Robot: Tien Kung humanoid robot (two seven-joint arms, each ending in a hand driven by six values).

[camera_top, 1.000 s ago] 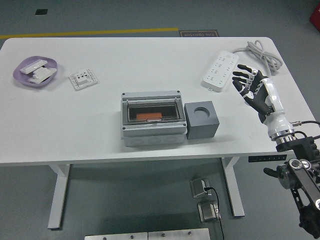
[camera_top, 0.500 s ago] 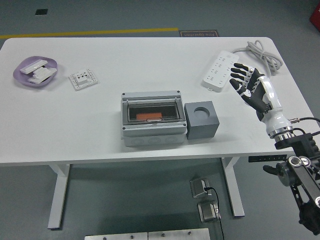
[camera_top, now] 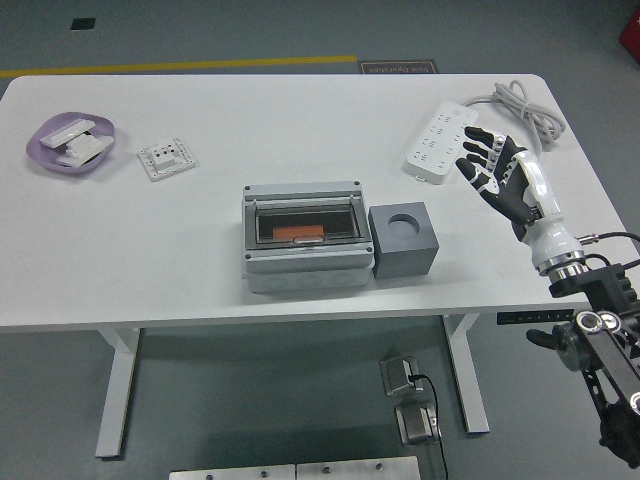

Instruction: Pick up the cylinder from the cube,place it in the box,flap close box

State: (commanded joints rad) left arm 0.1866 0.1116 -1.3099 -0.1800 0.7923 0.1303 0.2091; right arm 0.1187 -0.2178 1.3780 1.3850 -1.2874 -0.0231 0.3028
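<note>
Right hand spread and empty over the surface's right side.

The fingers [camera_top: 478, 158] of the right hand [camera_top: 503, 178] are splayed, holding nothing, just beside the power strip [camera_top: 437, 146]. The cube [camera_top: 403, 240] touches the box [camera_top: 304, 236] mid-surface; an orange piece, likely the cylinder [camera_top: 297, 233], lies under the box's clear flap.

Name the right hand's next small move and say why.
Probably move the right hand a little further in over the table. The box flap looks shut with an orange piece behind its window, the cube socket is empty, and the open hand holds nothing.
</note>
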